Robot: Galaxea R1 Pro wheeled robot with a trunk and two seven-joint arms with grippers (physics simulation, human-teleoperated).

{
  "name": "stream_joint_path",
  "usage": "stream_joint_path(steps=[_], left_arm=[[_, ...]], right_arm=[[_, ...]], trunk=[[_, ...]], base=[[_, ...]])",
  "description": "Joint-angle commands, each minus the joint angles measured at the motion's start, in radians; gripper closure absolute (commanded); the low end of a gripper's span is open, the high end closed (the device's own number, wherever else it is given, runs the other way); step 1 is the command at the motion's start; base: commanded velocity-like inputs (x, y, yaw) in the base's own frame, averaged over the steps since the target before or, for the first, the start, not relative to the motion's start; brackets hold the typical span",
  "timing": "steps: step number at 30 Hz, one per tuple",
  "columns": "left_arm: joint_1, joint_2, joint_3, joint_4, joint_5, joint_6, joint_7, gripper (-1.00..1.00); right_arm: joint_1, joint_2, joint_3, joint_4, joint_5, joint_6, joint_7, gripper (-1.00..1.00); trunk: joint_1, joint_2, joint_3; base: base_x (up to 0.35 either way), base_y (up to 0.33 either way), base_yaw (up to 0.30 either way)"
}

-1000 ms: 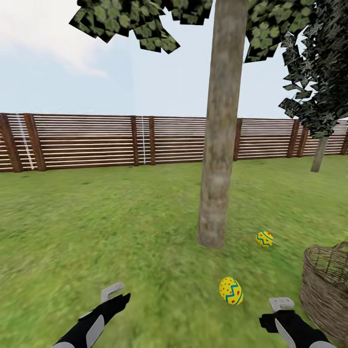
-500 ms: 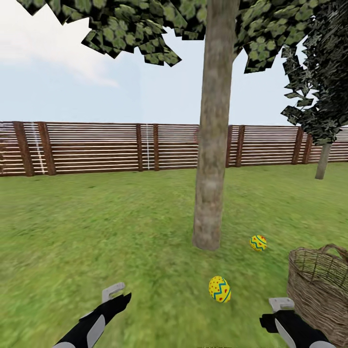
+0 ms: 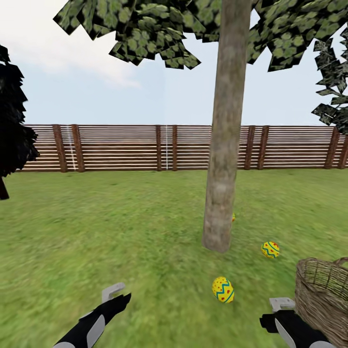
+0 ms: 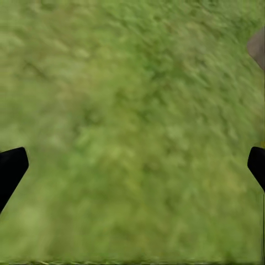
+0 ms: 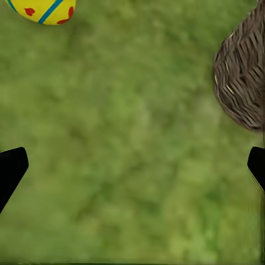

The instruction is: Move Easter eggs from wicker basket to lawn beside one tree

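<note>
Head view, surroundings: a tall tree with a straight pale grey-brown trunk (image 3: 223,145) stands mid-lawn on the mottled green grass (image 3: 121,232); a brown horizontal-slat wooden fence (image 3: 145,147) runs behind it, and a nearly black-leaved tree (image 3: 12,125) is cut off at the left edge.
Head view, eggs: one yellow egg with blue zigzag and red dots (image 3: 223,289) lies on the grass in front of the trunk; a second patterned egg (image 3: 270,249) lies to the trunk's right; a yellow sliver (image 3: 233,217) peeks from behind the trunk, mostly hidden.
Head view, basket: the brown woven wicker basket (image 3: 323,295) sits at the right edge, partly cut off, its inside not readable.
Head view, claws: left gripper (image 3: 113,293) and right gripper (image 3: 281,304) hover low, touching nothing.
Left wrist view: blurred grass (image 4: 132,127); black fingertips (image 4: 11,168) at both edges, jaws spread wide, empty.
Right wrist view: grass, the near egg (image 5: 43,9) cut by the frame, basket wall (image 5: 243,83) to one side; black fingertips (image 5: 11,168) wide apart, holding nothing.
</note>
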Motion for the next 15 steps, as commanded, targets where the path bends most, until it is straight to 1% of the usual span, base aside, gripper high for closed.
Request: stream_joint_path(steps=[1, 5, 15], left_arm=[[0.000, -0.001, 0.004, -0.001, 0.009, 0.004, -0.004, -1.00], [0.000, -0.001, 0.005, -0.001, 0.009, 0.004, -0.004, -1.00], [0.000, -0.002, 0.006, 0.001, 0.008, 0.004, -0.004, -1.00]], right_arm=[[0.000, -0.001, 0.008, -0.002, -0.007, 0.006, -0.005, -1.00], [0.000, -0.001, 0.008, -0.002, -0.007, 0.006, -0.005, -1.00], [0.000, -0.001, 0.008, -0.002, -0.006, 0.006, -0.005, -1.00]], trunk=[[-0.005, 0.007, 0.002], [-0.020, 0.035, 0.015], [-0.058, 0.105, 0.046]], base=[[-0.215, -0.259, 0.109], [-0.215, -0.259, 0.049], [-0.213, -0.259, 0.003]])
